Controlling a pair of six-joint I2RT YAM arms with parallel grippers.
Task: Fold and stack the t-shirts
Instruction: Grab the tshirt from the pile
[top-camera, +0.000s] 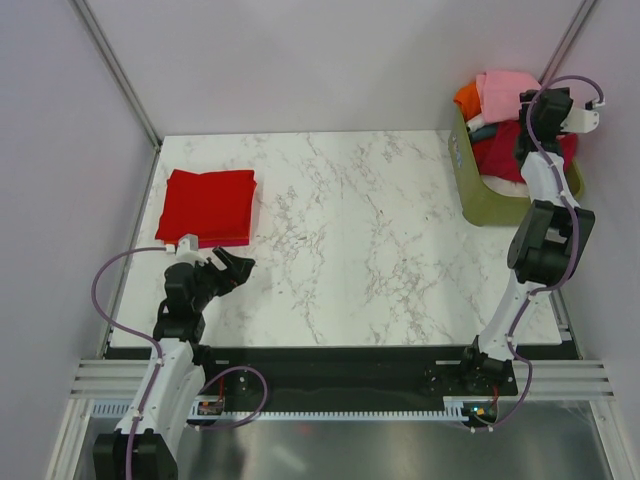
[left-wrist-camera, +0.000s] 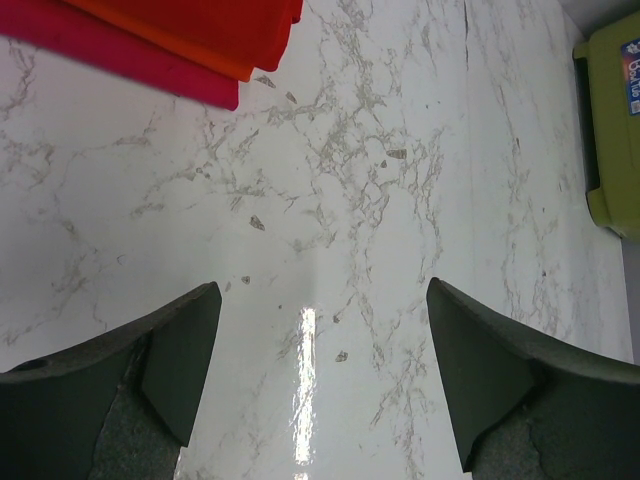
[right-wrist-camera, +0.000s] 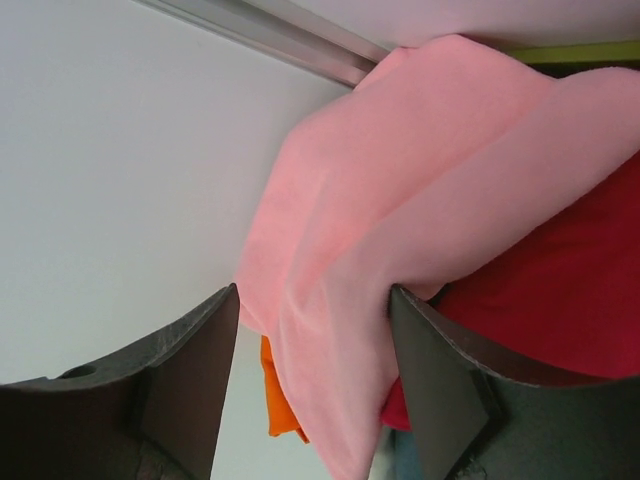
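Observation:
A folded stack of red t-shirts (top-camera: 208, 205) lies at the table's far left. In the left wrist view it shows as a bright red shirt (left-wrist-camera: 200, 25) on a crimson one (left-wrist-camera: 110, 55). My left gripper (top-camera: 235, 270) hovers just in front of the stack, open and empty (left-wrist-camera: 323, 290). In the olive-green basket (top-camera: 490, 205) at the far right lie a pale pink t-shirt (top-camera: 505, 90), an orange one (top-camera: 467, 97) and a red one (top-camera: 500, 150). My right gripper (top-camera: 522, 100) is open, and a hanging fold of the pink shirt (right-wrist-camera: 400, 200) lies between its jaws (right-wrist-camera: 312, 300).
The white marble table (top-camera: 350, 230) is bordered by grey walls at the left, back and right. The basket stands in the table's back right corner and also shows in the left wrist view (left-wrist-camera: 615, 130). A metal frame post (right-wrist-camera: 270, 35) runs behind the pink shirt.

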